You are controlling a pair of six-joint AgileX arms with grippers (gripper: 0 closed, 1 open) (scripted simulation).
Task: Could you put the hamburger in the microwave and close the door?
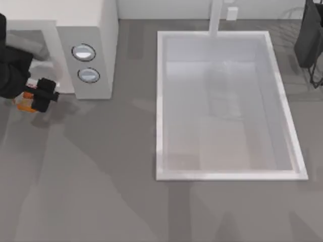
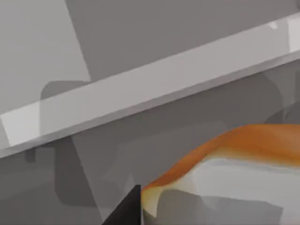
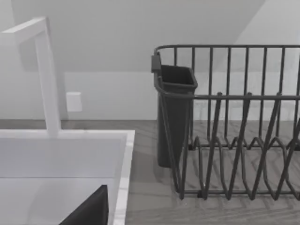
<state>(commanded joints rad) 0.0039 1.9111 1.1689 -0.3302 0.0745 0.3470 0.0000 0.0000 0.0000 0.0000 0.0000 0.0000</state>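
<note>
The white microwave [image 1: 96, 30] stands at the table's back left, its two silver dials [image 1: 84, 52] facing the front and its grey cavity [image 1: 28, 48] open to the left of them. My left gripper [image 1: 43, 97] hangs just in front of that opening, shut on the orange-brown hamburger [image 1: 24, 103]. In the left wrist view the hamburger [image 2: 243, 154] sits close under the camera, beside one dark finger [image 2: 126, 213], with a white edge strip [image 2: 140, 89] running beyond it. The door is out of view. One dark finger [image 3: 89, 211] of my right gripper shows against the sink in the right wrist view.
A large white sink basin [image 1: 160, 111] with a faucet [image 1: 216, 17] takes up the middle and right of the table. A dark wire dish rack [image 3: 234, 122] with a cutlery cup [image 3: 176, 112] stands at the back right [image 1: 310, 40].
</note>
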